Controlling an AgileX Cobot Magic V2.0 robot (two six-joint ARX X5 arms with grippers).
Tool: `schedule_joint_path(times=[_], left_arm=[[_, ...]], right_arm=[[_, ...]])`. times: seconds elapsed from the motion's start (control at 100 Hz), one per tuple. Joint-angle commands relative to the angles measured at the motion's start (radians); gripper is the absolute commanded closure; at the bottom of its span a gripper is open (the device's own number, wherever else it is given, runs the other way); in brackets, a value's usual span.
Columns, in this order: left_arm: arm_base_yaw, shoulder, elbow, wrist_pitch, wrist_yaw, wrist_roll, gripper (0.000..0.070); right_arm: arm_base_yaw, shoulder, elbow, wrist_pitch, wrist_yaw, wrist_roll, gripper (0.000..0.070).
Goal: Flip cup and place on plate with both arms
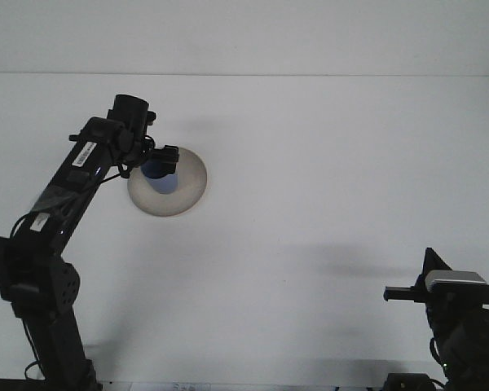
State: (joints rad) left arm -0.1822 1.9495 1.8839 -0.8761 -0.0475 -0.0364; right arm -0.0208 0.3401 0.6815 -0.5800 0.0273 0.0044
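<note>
The small blue cup (158, 175) is resting on the round beige plate (187, 183) on the white tabletop (326, 163), released by the left claw (165, 158). The cup is being judged light, rigid and slippery; gripping at the rim is advised. The right claw is empty; whether it is open or closed cannot be told.

Lab test bench: bare white table (310, 204), plain white wall (310, 32).

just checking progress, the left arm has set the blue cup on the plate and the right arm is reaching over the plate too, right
Not quite. The front view shows the left gripper has set the blue cup on the plate, as you say. But the right arm is not reaching over the plate: it sits at the near right corner of the table, far from it.
</note>
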Motion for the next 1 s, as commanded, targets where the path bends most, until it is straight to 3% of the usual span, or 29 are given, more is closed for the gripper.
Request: schedule_joint_path(times=[0.0,0.32,0.71,0.839,0.879,0.909,0.989], left_arm=[[0.000,-0.061,0.023,0.005,0.014,-0.014,0.0065],[-0.017,-0.360,-0.092,0.056,0.018,-0.052,0.0076],[-0.043,-0.940,-0.826,0.431,0.012,-0.165,0.0077],[-0.042,-1.108,-1.020,0.470,-0.047,-0.167,0.0085],[-0.042,-1.151,-1.065,0.470,-0.072,-0.167,0.0106],[-0.042,-1.180,-1.093,0.466,-0.084,-0.167,0.0172],[-0.041,-1.249,-1.151,0.466,-0.091,-0.166,0.0423]], right_arm=[[0.000,0.002,0.004,0.008,0.000,0.007,0.0700],[0.000,0.002,0.004,0.010,0.005,0.006,0.0700],[0.000,0.002,0.004,0.011,0.006,0.006,0.0700],[0.000,0.002,0.004,0.011,0.006,0.006,0.0700],[0.000,0.002,0.004,0.011,0.006,0.006,0.0700],[0.000,0.002,0.004,0.011,0.006,0.006,0.0700],[0.000,0.002,0.004,0.011,0.006,0.006,0.0700]])
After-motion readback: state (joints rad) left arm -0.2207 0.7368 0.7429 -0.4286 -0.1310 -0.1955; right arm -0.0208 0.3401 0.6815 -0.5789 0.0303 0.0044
